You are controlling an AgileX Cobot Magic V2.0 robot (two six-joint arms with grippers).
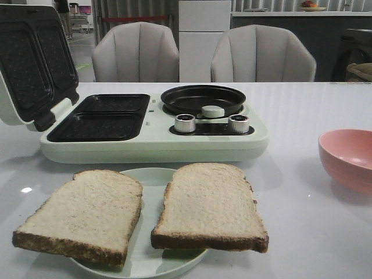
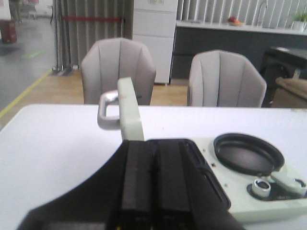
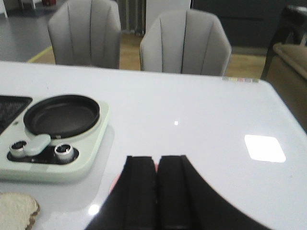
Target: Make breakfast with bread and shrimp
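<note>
Dim, soft-focus, overhead glare on table (image 3: 216, 115)

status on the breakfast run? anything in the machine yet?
Nothing cooked yet. The sandwich maker has its lid open, but its plates and round pan hold nothing. Both bread slices sit on the plate. Left gripper and right gripper are shut and hold nothing. No shrimp visible. Loading and cooking remain.
</note>
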